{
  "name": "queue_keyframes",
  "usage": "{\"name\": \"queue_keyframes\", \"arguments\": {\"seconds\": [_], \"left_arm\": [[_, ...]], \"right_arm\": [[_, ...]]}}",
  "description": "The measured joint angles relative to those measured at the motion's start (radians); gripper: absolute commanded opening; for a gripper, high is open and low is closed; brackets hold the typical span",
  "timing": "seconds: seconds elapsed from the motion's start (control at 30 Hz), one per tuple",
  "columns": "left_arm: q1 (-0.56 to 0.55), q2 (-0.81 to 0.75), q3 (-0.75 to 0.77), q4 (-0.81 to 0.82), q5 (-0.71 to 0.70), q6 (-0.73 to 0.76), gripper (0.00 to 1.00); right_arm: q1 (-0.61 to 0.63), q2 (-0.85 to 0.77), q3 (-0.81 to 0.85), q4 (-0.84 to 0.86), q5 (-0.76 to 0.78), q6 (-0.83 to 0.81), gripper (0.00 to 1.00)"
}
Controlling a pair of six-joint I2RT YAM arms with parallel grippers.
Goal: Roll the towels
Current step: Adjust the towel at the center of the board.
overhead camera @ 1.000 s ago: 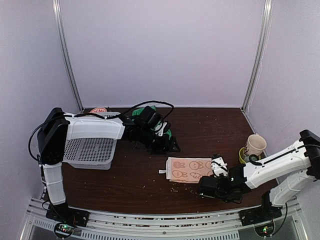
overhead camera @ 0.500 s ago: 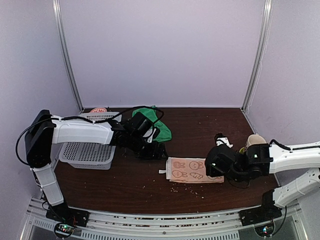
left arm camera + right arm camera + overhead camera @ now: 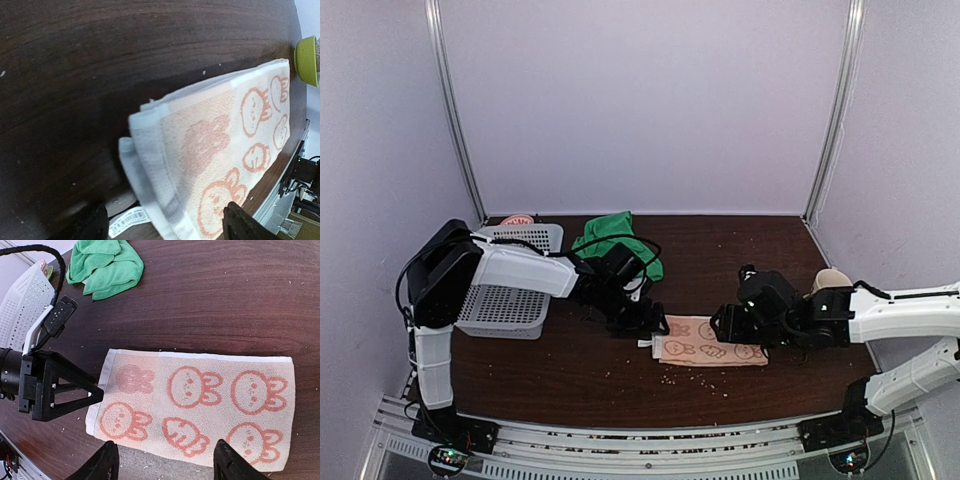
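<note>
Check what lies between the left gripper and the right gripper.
The printed towel, flat on the table. In the top view the left gripper is at one short edge and the right gripper hangs over its other half.

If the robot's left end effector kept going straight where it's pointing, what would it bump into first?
The left end effector would probably meet the bunny towel first, at its short end just ahead.
</note>
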Motion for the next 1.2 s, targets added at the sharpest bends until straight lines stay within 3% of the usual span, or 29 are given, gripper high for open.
{"name": "queue_keyframes", "arguments": {"seconds": [0.2, 0.47, 0.8, 1.03, 1.2], "left_arm": [[-0.027, 0.053, 0.061, 0.008, 0.041, -0.01, 0.73], [-0.034, 0.084, 0.07, 0.037, 0.098, -0.029, 0.53], [-0.039, 0.114, 0.069, 0.061, 0.117, -0.064, 0.02], [-0.041, 0.107, 0.068, 0.031, 0.08, -0.061, 0.0], [-0.042, 0.053, 0.065, -0.099, -0.022, -0.042, 0.0]], "right_arm": [[-0.038, 0.018, -0.047, 0.051, -0.05, 0.013, 0.65], [-0.069, 0.07, -0.058, 0.11, -0.106, 0.031, 0.64], [-0.073, 0.103, -0.058, 0.143, -0.159, 0.035, 0.64], [-0.073, 0.103, -0.058, 0.154, -0.195, 0.034, 0.63], [-0.073, 0.117, -0.058, 0.19, -0.243, 0.034, 0.62]]}}
